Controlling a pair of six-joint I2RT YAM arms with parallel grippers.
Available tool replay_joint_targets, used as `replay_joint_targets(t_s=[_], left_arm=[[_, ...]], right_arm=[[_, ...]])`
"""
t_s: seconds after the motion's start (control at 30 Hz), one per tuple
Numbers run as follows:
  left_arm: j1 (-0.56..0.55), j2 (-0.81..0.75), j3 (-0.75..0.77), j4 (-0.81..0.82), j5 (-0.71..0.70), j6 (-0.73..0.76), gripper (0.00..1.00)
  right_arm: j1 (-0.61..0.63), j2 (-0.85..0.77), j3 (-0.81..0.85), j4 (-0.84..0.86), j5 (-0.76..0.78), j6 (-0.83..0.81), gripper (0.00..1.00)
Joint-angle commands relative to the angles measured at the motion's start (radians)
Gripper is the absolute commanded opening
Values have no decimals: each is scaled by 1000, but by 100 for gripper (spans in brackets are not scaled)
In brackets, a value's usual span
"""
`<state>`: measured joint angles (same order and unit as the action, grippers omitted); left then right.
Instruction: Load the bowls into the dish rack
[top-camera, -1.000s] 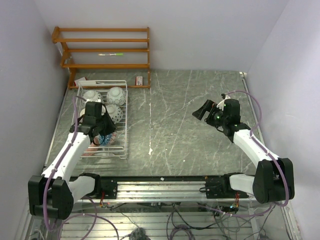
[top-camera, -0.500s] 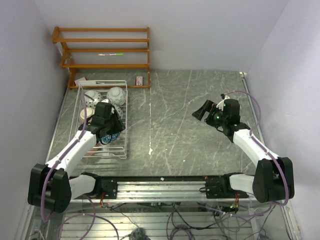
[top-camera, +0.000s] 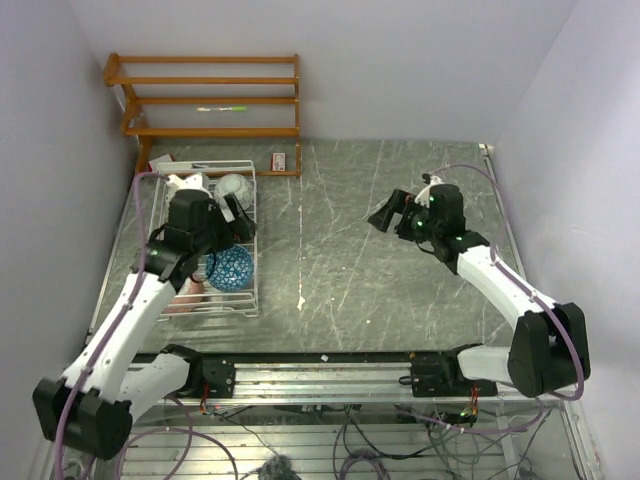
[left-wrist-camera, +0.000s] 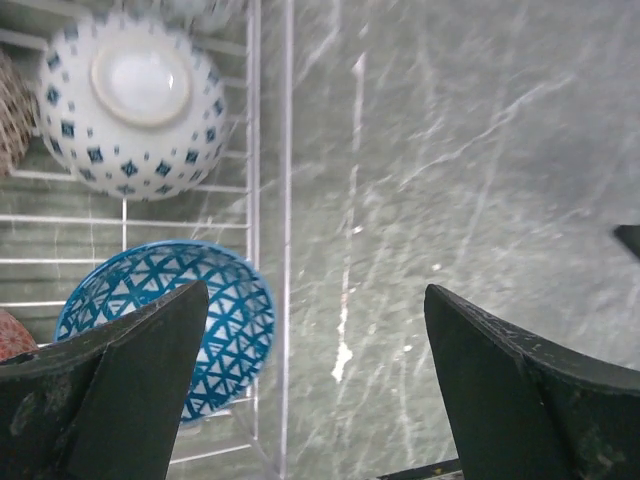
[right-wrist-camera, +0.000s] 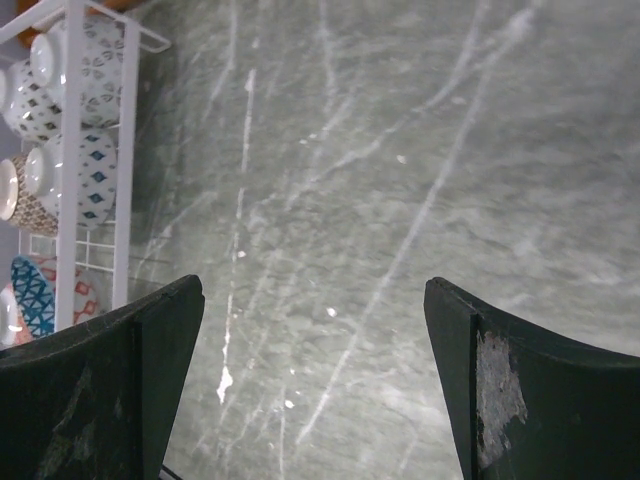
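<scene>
The white wire dish rack (top-camera: 250, 240) stands at the table's left with several bowls in it. A blue-patterned bowl (top-camera: 230, 268) lies at its near right corner, inside facing up. In the left wrist view this blue bowl (left-wrist-camera: 215, 320) rests free below an upturned white bowl with blue squares (left-wrist-camera: 130, 105). My left gripper (top-camera: 235, 222) hovers above the rack's right side, open and empty (left-wrist-camera: 315, 300). My right gripper (top-camera: 383, 215) hangs open over bare table right of centre, holding nothing (right-wrist-camera: 312, 285). In its view the rack (right-wrist-camera: 70, 150) shows at the left edge.
An orange-brown wooden shelf unit (top-camera: 210, 100) stands against the back wall behind the rack. A small red-and-white item (top-camera: 280, 160) lies at the shelf's foot. White scratches mark the dark stone tabletop (top-camera: 340, 280).
My left gripper has opened and let go of the blue bowl, which now lies in the rack; the left arm has risen and drawn back. My right gripper has shifted a little to the left.
</scene>
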<state>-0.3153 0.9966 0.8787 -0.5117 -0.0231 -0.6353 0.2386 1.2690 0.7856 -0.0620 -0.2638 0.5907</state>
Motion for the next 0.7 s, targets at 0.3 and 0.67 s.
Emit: replay_joint_targets(t_s=[0.3,0.67], left_arm=[[-8,-402,422,-450,-405,97,98],[-8,-497,554,-582,-420,124,95]], right_arm=[[494,320,444,-72,195,-76,92],[834,718,923,-221,383,-77,91]])
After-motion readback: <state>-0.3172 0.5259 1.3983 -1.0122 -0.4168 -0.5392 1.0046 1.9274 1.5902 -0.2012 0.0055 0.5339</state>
